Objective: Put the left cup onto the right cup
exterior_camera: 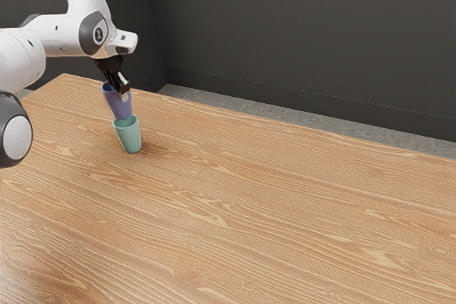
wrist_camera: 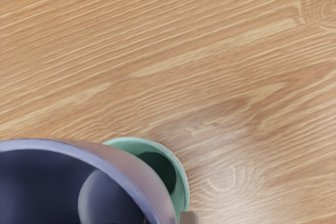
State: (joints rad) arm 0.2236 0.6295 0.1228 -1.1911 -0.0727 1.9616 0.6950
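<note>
Dark walls back a wood-grain bench [exterior_camera: 285, 197]. Jaws pinch the purple cup [exterior_camera: 118, 105] at its rim. It hangs tilted toward 11 o'clock, base at the teal cup's [exterior_camera: 129, 135] mouth. Stacking is under way, I judge; next it needs straightening, lowering and release.

Two cups are showing in all: one purple cup [exterior_camera: 117, 107] and one teal cup [exterior_camera: 129, 135], so one of each colour. One robot arm [exterior_camera: 50, 37] is coming in, and it is carrying one gripper [exterior_camera: 120, 90]. One wooden tabletop [exterior_camera: 271, 197] is lying beneath them. The wrist view is giving the same count: two cups, one purple and one teal, over one tabletop.
</note>
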